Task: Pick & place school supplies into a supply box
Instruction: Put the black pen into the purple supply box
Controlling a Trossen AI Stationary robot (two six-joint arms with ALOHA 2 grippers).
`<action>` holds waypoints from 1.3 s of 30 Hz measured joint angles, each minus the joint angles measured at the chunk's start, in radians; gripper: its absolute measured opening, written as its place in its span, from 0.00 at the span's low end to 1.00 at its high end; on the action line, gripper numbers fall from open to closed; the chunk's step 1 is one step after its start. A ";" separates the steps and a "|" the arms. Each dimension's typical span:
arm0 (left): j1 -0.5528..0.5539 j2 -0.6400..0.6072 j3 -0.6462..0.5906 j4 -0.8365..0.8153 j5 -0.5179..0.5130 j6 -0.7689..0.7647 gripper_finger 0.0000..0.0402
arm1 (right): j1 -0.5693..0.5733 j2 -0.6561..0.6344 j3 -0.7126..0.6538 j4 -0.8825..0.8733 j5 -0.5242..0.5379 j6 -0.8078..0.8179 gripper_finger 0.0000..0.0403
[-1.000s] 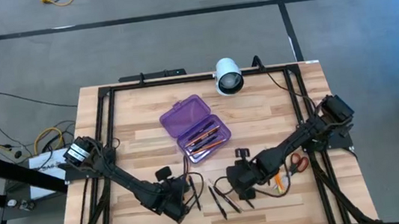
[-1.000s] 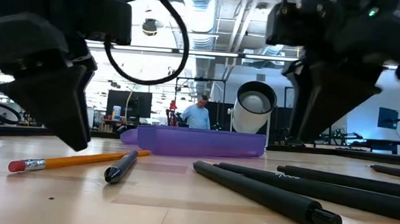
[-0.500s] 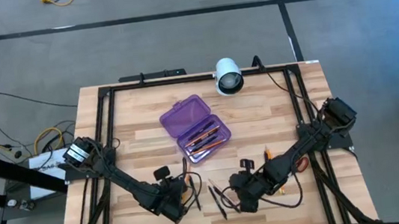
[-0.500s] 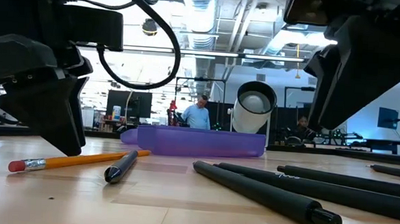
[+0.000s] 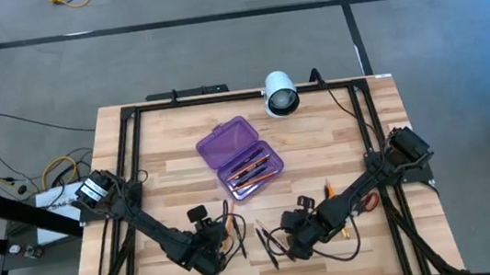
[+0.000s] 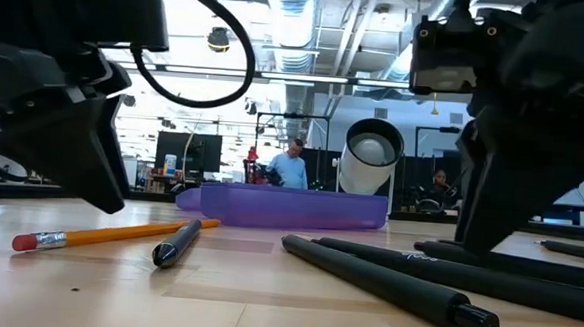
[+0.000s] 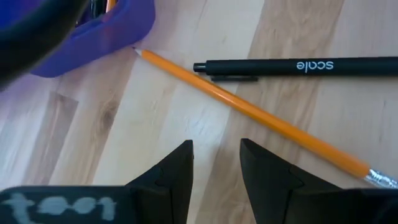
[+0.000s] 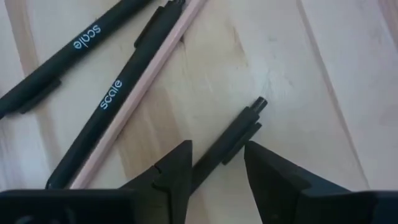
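Two dark jointed arms, black looping cables, black wedge-shaped fingers [image 7: 177, 171]

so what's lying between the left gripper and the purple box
In the left wrist view, an orange pencil runs slantwise across the bare wood ahead of the open left gripper, its tip almost at the purple box. A black pen lies just beyond it.

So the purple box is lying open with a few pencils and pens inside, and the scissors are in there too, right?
Not the scissors. The high view shows the purple box open with pencils and pens inside, but the scissors lie on the table beside the right arm.
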 joint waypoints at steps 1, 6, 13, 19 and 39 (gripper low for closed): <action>0.000 0.000 0.000 0.000 -0.002 0.000 0.30 | 0.000 0.000 0.000 -0.001 -0.002 0.008 0.36; -0.001 0.000 0.000 0.000 -0.031 -0.001 0.30 | 0.001 0.000 0.000 -0.061 -0.007 0.049 0.37; -0.001 0.000 0.000 0.005 -0.044 -0.003 0.30 | 0.002 0.001 0.001 -0.155 -0.008 0.089 0.34; -0.001 0.000 0.000 0.010 -0.053 -0.004 0.30 | 0.002 0.022 0.006 -0.177 -0.029 0.091 0.30; -0.073 0.000 0.000 0.023 -0.260 -0.046 0.30 | -0.043 0.031 0.006 -0.346 -0.061 0.103 0.29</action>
